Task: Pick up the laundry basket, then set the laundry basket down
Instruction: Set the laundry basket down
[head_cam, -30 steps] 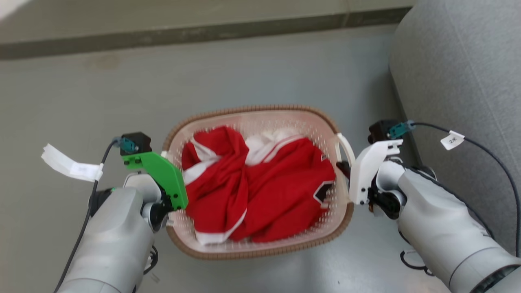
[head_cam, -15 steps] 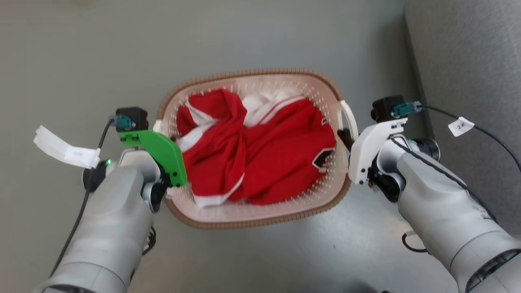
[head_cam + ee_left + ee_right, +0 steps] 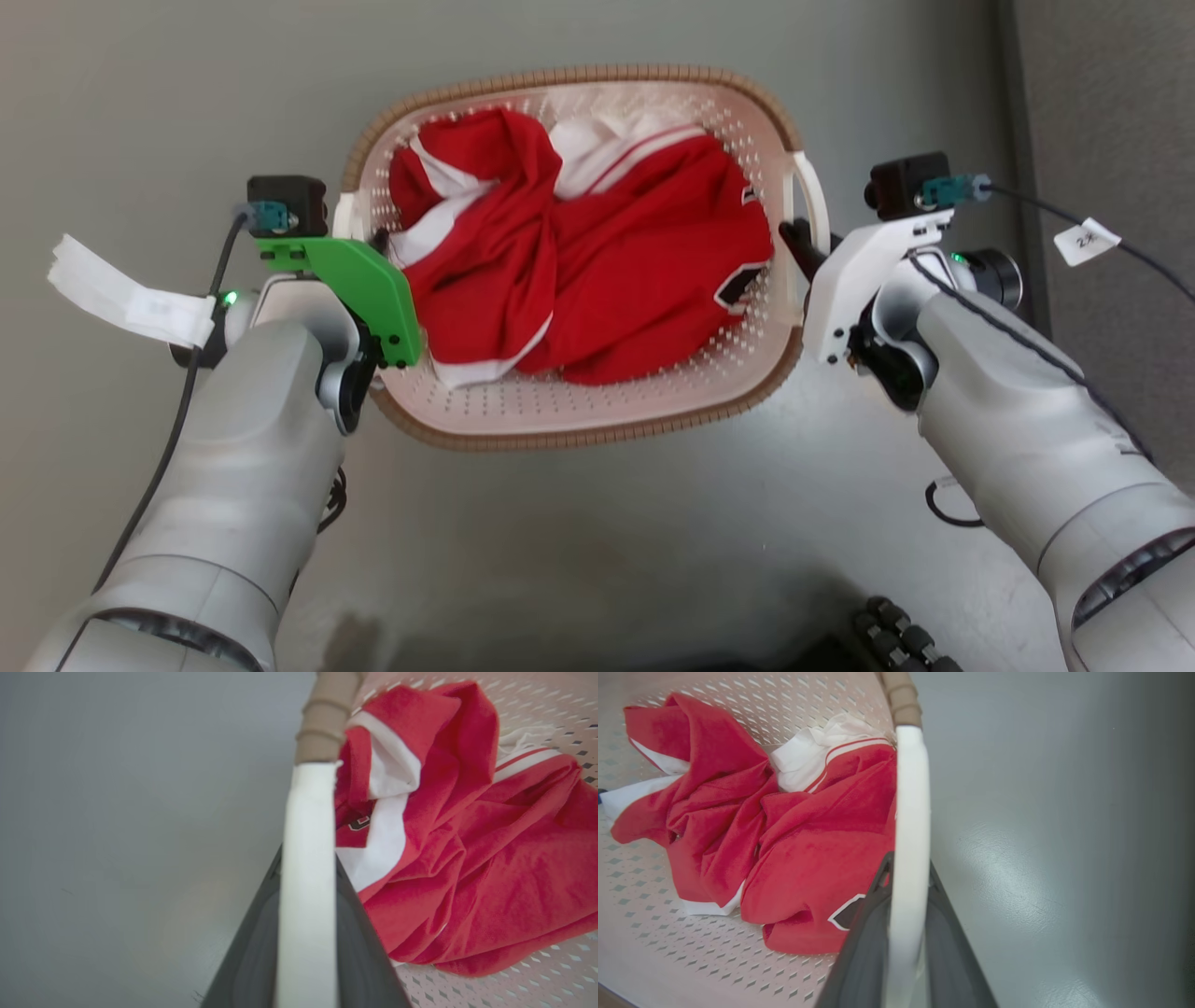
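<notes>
The laundry basket [image 3: 579, 437] is cream-white and perforated with a brown woven-look rim, and holds a crumpled red and white garment [image 3: 579, 252]. It sits between my two arms in the head view. My left gripper [image 3: 378, 245], partly hidden behind its green wrist plate, is shut on the basket's left white loop handle [image 3: 306, 826]. My right gripper [image 3: 795, 241] is shut on the right white loop handle [image 3: 909, 812]. In each wrist view the dark fingers [image 3: 252, 952] [image 3: 859, 956] clamp a handle from both sides, with grey floor beyond it. Whether the basket's bottom touches the floor is hidden.
A grey sofa [image 3: 1111, 112] stands close on the right, beside my right arm. Grey floor [image 3: 579, 560] surrounds the basket. A dark part of my base [image 3: 887, 635] shows at the bottom edge. Tagged cables [image 3: 131, 299] hang off both wrists.
The whole head picture has shifted downward, so the camera has moved: the wall strip is gone and my base shows. Basket and grippers sit higher in the picture. Both grips are unchanged.
</notes>
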